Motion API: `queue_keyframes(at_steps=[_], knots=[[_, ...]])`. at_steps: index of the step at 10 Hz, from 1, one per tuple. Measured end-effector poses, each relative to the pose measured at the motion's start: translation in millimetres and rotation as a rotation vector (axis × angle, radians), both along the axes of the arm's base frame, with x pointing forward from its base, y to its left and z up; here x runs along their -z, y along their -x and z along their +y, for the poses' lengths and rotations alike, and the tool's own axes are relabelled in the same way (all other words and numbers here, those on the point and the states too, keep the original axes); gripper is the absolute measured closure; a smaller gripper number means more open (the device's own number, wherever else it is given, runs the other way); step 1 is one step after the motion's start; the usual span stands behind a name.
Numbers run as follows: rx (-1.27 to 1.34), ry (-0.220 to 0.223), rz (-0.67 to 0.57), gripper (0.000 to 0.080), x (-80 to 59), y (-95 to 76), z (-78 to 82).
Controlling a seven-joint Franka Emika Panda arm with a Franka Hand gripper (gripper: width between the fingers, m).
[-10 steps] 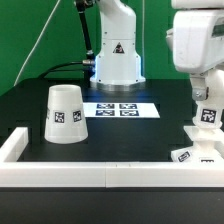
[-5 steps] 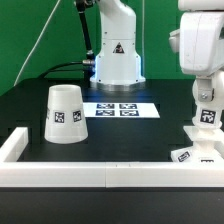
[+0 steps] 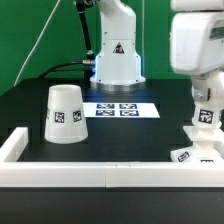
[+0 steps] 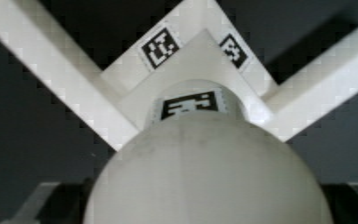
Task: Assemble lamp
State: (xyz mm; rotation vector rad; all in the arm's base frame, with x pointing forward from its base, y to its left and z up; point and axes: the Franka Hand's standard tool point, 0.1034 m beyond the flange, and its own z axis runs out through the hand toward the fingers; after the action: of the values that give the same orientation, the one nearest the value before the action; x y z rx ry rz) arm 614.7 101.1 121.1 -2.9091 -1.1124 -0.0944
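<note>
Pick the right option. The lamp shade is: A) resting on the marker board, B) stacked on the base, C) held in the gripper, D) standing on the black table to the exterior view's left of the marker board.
D: the shade stands wide end down on the table, clear of the marker board.

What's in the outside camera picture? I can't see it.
A robot's pincer holds a round bulb over a small base, at the exterior view's right. A cup-shaped shade stands mouth-down on the black table at the exterior view's left.
</note>
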Motion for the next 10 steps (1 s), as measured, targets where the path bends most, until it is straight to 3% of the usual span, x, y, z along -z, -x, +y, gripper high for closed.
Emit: queue_keyframes(at_steps=[10], knots=[[0.843, -0.082, 0.0, 0.022, 0.0, -3.2, -5.2]])
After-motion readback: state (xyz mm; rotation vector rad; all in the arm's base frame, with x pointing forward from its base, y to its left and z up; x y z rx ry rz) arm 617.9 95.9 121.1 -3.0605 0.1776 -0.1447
